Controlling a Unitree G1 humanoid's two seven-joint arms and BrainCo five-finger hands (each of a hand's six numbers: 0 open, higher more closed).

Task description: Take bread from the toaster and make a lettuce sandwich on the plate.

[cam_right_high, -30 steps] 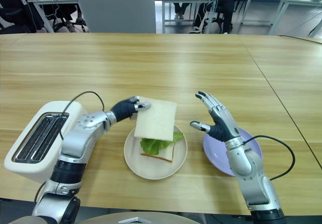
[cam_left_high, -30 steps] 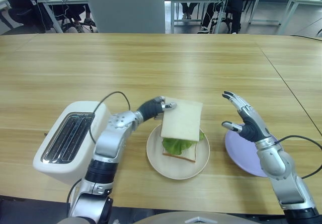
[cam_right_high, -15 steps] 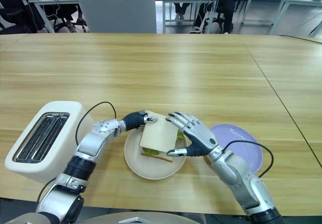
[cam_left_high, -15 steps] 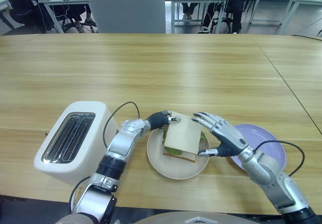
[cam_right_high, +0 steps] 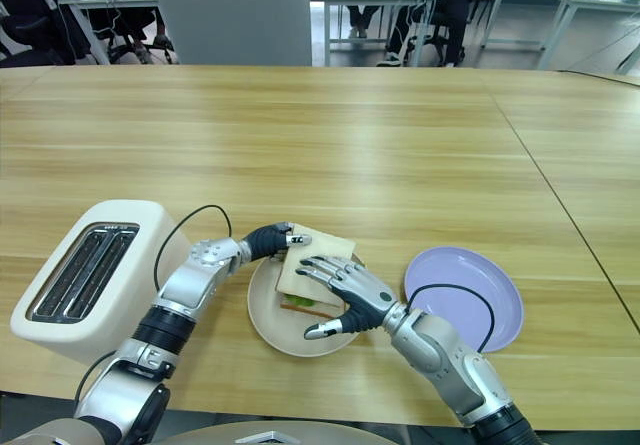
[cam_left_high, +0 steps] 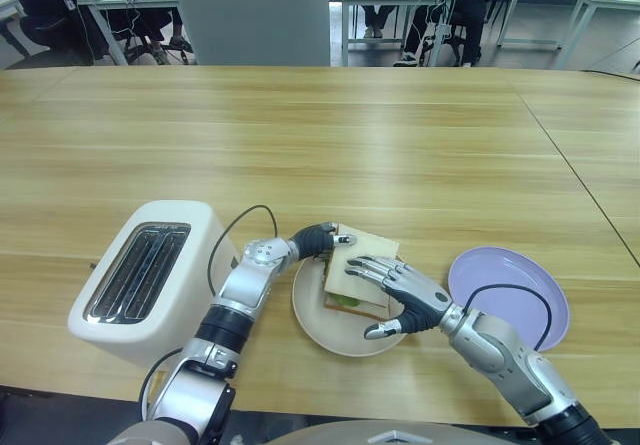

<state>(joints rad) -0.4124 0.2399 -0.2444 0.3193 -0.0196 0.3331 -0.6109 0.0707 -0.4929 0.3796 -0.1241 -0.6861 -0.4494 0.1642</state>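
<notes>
Sandwich [cam_left_high: 366,245] sat on tan plate [cam_left_high: 308,317], lower centre of frame, on table [cam_left_high: 320,135]. Left hand [cam_left_high: 318,237] fingers pinched its top slice at upper-left corner; right hand [cam_left_high: 405,290] lay on top, fingers side by side. Likely light, soft, crushable, layers prone to sliding: hold by crust edges, press gently. Right eye view gave clearer lettuce [cam_right_high: 298,302] edge; left eye view more of toaster [cam_left_high: 140,270] side
</notes>
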